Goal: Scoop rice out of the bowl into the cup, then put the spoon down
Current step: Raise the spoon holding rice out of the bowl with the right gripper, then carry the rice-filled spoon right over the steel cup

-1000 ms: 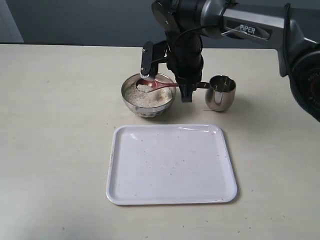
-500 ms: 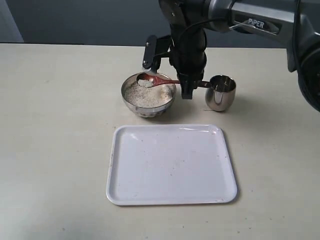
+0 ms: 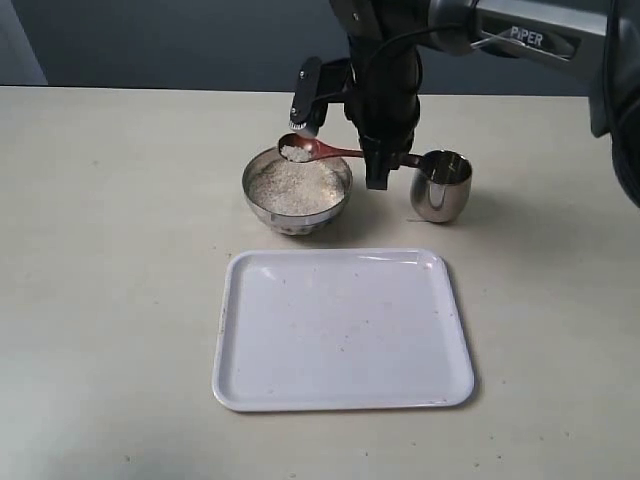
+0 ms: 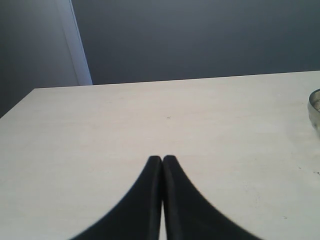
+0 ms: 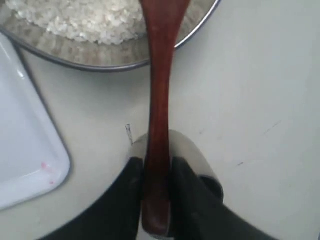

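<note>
The steel bowl (image 3: 296,192) holds a heap of white rice (image 3: 295,185) at the table's middle back. Just above its far rim hangs the reddish-brown wooden spoon (image 3: 312,149), its oval end loaded with rice. My right gripper (image 3: 376,170) is shut on the spoon's handle (image 5: 159,130), between bowl and cup. The small steel cup (image 3: 442,185) stands to the right of the bowl; in the right wrist view it (image 5: 187,150) lies beneath the fingers. My left gripper (image 4: 162,159) is shut on nothing, over bare table.
A white tray (image 3: 343,328) lies in front of the bowl and cup; its corner (image 5: 30,150) shows in the right wrist view. The bowl's rim (image 4: 315,107) peeks in at the edge of the left wrist view.
My right gripper has lifted the loaded spoon out of the rice, up above the bowl's rim. Bowl, cup and tray have not moved.
</note>
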Controlling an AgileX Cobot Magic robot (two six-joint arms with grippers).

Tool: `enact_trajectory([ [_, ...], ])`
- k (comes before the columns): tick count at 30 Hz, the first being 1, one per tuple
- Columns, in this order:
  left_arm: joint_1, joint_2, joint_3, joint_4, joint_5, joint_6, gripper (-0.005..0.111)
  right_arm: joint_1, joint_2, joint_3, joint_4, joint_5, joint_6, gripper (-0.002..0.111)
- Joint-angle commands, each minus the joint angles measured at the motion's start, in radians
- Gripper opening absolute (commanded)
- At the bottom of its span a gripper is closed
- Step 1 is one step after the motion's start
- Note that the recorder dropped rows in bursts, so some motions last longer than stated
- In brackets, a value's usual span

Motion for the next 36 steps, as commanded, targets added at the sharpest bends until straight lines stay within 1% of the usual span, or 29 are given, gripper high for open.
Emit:
enact_trajectory([
  [1, -0.003, -0.004, -0.004, 0.0, 0.0, -0.007, 0.001, -0.02, -0.014, -0.004, 0.04, 0.002, 0.0, -0.001],
  [10, -0.003, -0.004, -0.004, 0.0, 0.0, -0.007, 0.001, -0.025, -0.014, 0.017, 0.062, 0.002, 0.002, -0.001],
  [16, -0.003, -0.004, -0.004, 0.0, 0.0, -0.007, 0.001, -0.024, -0.019, 0.079, 0.044, 0.002, 0.002, -0.001],
  [24, -0.003, -0.004, -0.004, 0.0, 0.0, -0.007, 0.001, -0.024, -0.055, 0.083, 0.012, 0.002, 0.019, -0.001],
  [26, -0.003, -0.004, -0.004, 0.0, 0.0, -0.007, 0.001, -0.031, -0.066, 0.083, 0.003, 0.002, 0.024, -0.001],
  [31, -0.003, -0.004, -0.004, 0.0, 0.0, -0.007, 0.001, -0.071, -0.074, 0.083, 0.058, 0.002, 0.026, -0.001],
  [36, -0.003, -0.004, -0.004, 0.0, 0.0, -0.007, 0.001, -0.073, -0.074, 0.085, 0.053, 0.002, 0.03, -0.001],
])
